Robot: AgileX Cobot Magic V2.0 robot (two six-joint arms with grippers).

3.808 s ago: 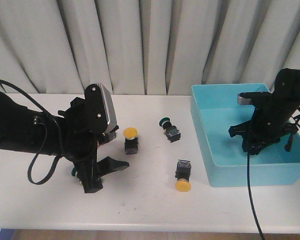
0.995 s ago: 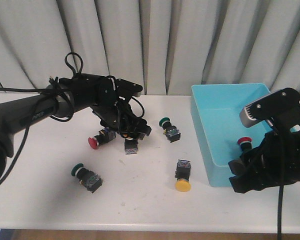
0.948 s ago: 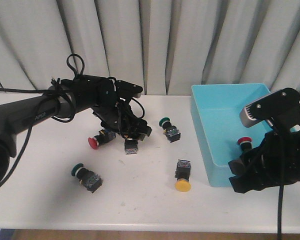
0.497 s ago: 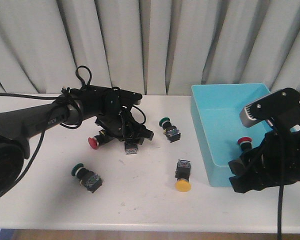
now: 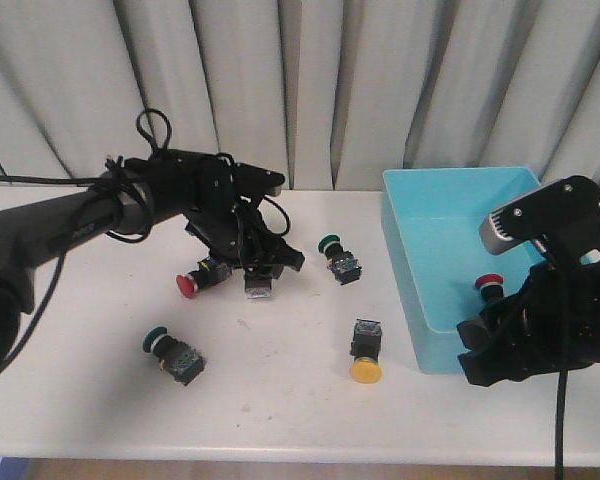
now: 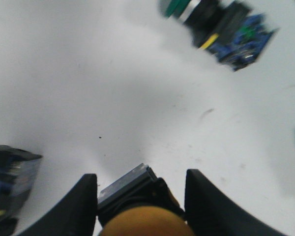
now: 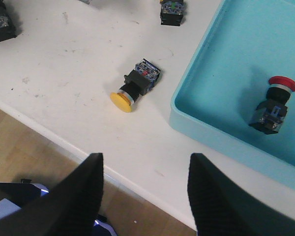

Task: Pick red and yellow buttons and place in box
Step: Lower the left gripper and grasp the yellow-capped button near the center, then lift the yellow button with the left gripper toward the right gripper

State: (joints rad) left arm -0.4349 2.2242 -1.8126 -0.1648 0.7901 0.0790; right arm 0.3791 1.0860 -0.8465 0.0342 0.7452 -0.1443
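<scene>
Bare table between yellow button and box.

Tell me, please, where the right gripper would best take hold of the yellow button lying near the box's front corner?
Probably from above, fingers closing across the black body of the yellow button. It lies on its side, cap toward the table's front edge; the blocky body offers flat faces, the round cap would likely slip. The right gripper is open.
</scene>
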